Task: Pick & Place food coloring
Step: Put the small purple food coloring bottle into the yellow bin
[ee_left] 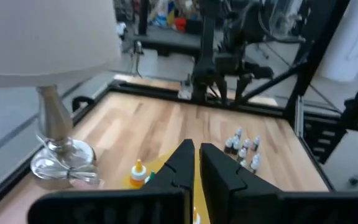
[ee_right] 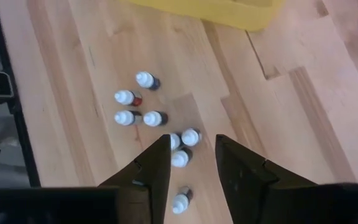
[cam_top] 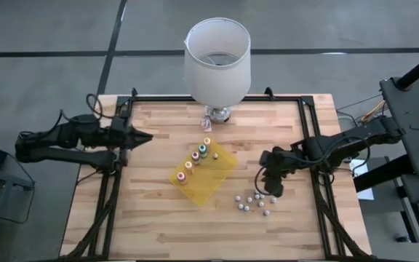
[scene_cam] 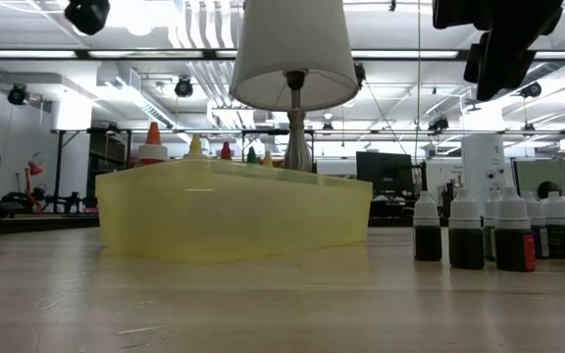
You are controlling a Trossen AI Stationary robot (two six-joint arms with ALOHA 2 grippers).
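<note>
Several tiny bottles with coloured caps [cam_top: 196, 156] stand upright in a flat yellow tray [cam_top: 217, 178] at the table's middle; their caps [scene_cam: 153, 142] show behind the tray's wall [scene_cam: 233, 211] in the low view. Several small dark bottles with white caps [cam_top: 253, 202] stand loose on the table to the tray's right; they also show in the low view [scene_cam: 488, 230] and the right wrist view [ee_right: 143, 102]. My right gripper [cam_top: 270, 187] [ee_right: 191, 158] is open and points down above this cluster, touching nothing. My left gripper [cam_top: 145, 137] [ee_left: 196, 165] is shut and empty over the table's left part.
A lamp with a white shade [cam_top: 217, 62] stands at the table's far edge, its metal base [cam_top: 217, 113] just behind the tray. A black frame rail [cam_top: 311, 145] runs around the table. Bare wood lies toward the near edge.
</note>
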